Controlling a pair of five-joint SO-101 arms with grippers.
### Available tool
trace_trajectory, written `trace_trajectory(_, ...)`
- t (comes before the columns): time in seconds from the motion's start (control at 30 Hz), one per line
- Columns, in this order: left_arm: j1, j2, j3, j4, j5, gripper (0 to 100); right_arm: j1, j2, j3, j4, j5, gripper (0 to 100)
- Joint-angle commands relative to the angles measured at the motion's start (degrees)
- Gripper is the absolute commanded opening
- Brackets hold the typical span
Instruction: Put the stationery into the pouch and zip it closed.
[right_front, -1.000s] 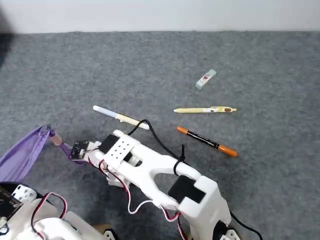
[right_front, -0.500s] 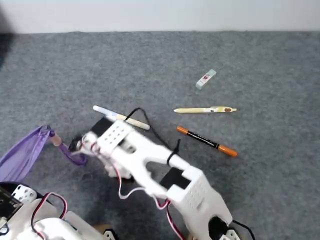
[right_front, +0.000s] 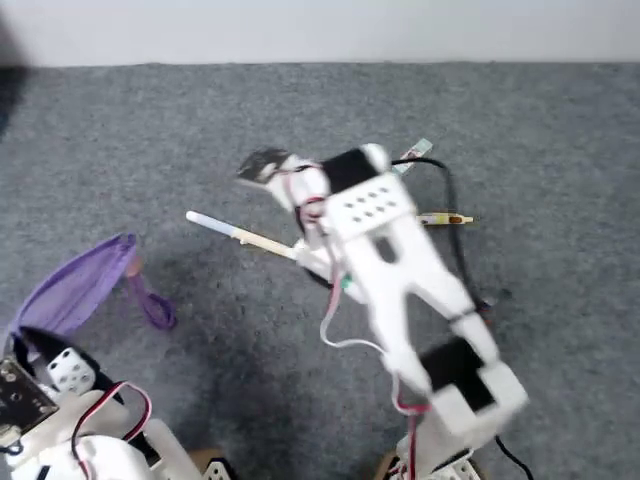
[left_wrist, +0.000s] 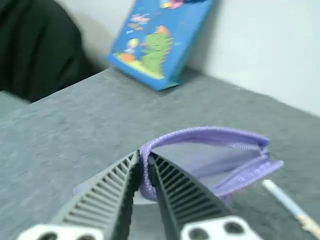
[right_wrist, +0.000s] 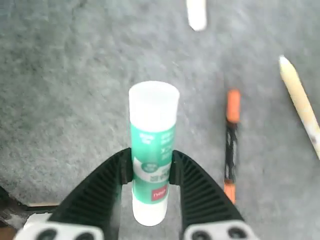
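The left arm sits low at the near-left corner of the desk (right_front: 150, 130), its left gripper (left_wrist: 143, 161) pinched shut on the rim of the purple pouch (left_wrist: 210, 136), which hangs open and lifted beside it. The right arm (right_front: 400, 270) stretches from the near edge up across the middle, wrist turned toward the far left. From above, what it carries cannot be made out; its wrist camera shows the right gripper (right_wrist: 151, 162) clamped around a green-and-white glue stick (right_wrist: 152, 115), held above the desk with an orange marker (right_wrist: 231, 145) and a yellow pen (right_wrist: 300, 107) lying beneath. A white pen (right_front: 240, 236) lies between arm and pouch, an eraser (right_front: 422, 148) farther back. The desk is covered in grey felt; beyond it a pale wall (right_front: 320, 30), with a blue picture book (left_wrist: 160, 40) leaning on it
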Motion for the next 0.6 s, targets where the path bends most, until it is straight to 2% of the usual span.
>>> trace_trajectory(0.0, 8.1, -0.1, -2.2, -5.2, 2.8, 1, 3.6, -13.4, 4.9, 2.4, -2.1, 0.9)
trace_trajectory(0.17, 18.6, -0.1, -2.2, -7.6, 5.6, 1, 5.1, -24.5, 11.6, 2.4, -4.6, 0.9)
trace_trajectory(0.3, 24.6, -0.1, -0.1, -3.3, 6.0, 1, 4.6, -30.8, 14.1, 2.4, -8.0, 0.9)
trace_trajectory(0.57, 25.2, -0.1, 5.5, 4.0, 6.0, 1, 2.5, -35.5, 14.1, -1.5, -16.0, 0.9)
